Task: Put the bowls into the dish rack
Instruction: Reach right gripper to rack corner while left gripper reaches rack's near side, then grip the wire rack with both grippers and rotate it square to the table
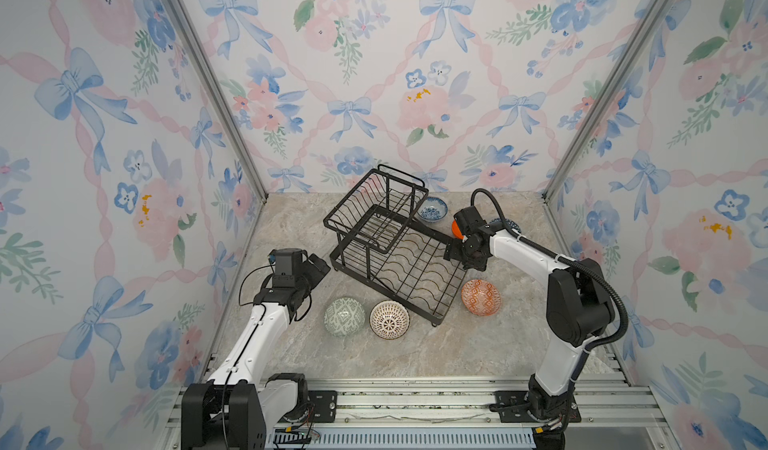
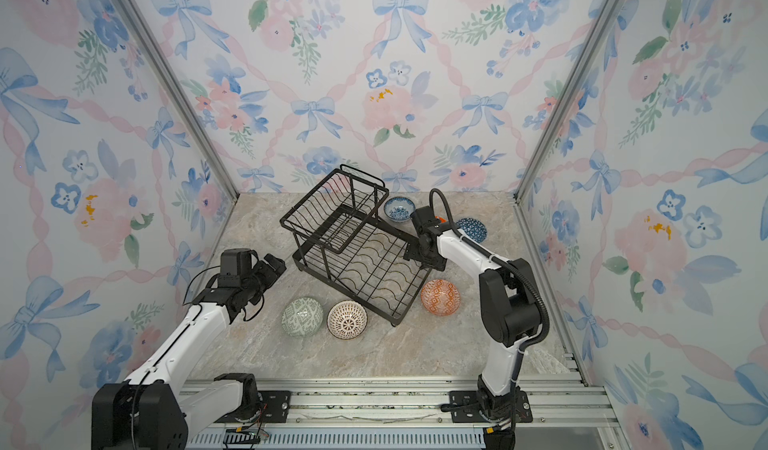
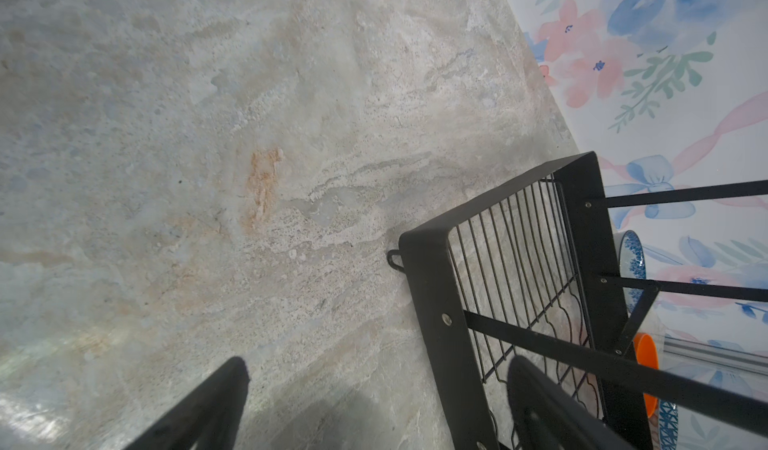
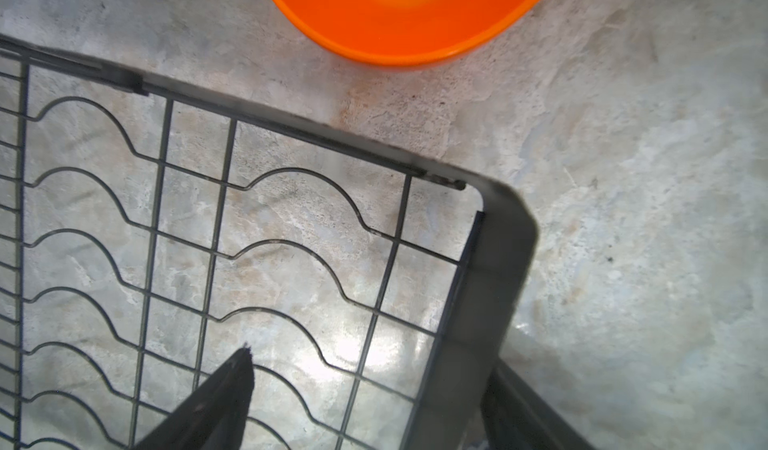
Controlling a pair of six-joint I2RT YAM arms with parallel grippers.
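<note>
Straddling the dish rack (image 4: 494, 269) rim, right pincer (image 4: 370, 358) stands apart; left pincer (image 3: 376, 363) likewise.

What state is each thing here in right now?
dish rack, upright, empty.
plain orange bowl, on the table, rim up, empty.
floral bowl, on the table, rim up, empty.
blue geometric bowl, on the table, not racked.
orange-and-white bowl, on the table, not racked.
grey-green bowl, on the table, not racked.
lattice bowl, on the table, not racked.
left hand, open, empty.
right hand, open, straddling the rack's rim.
</note>
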